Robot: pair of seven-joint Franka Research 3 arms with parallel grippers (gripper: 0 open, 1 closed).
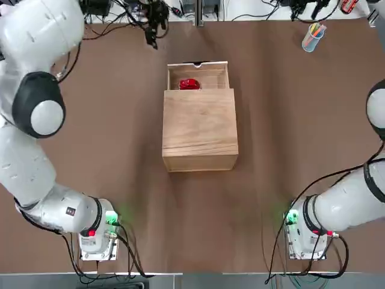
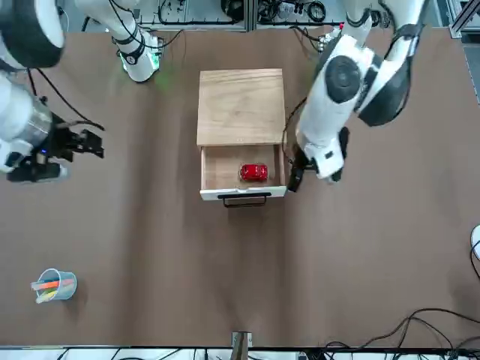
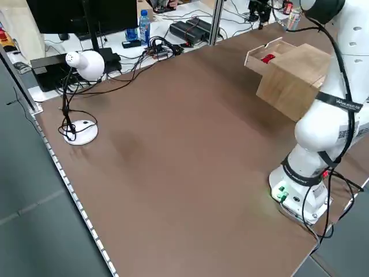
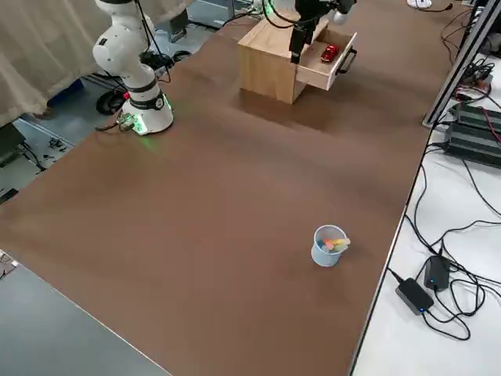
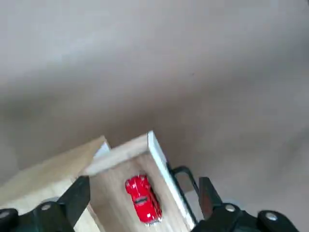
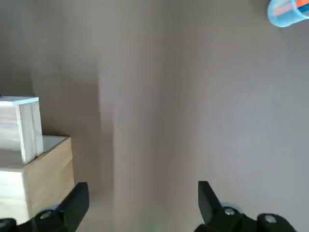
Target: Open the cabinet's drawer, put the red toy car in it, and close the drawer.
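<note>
Between the left pincer's (image 5: 145, 186) widely parted fingers, in the left wrist view, the car (image 5: 144, 199) lies inside the open drawer (image 5: 118, 193) (nose not touching either finger).

Beside the right pincer (image 6: 144, 188), also spread wide, the right wrist view shows the cabinet (image 6: 50, 179); farther off stands the cup (image 6: 285, 14).

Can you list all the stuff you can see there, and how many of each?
cabinet: one, light wood, middle of the table
drawer: one, light wood with a white front and black handle, pulled out of the cabinet
toy car: one, red, inside the drawer
cup: one, light blue, holding colourful pens, on the table's far right
table: one, brown, under everything
left hand: one, black, open above the drawer
right hand: one, black, open, right of the cabinet
</note>
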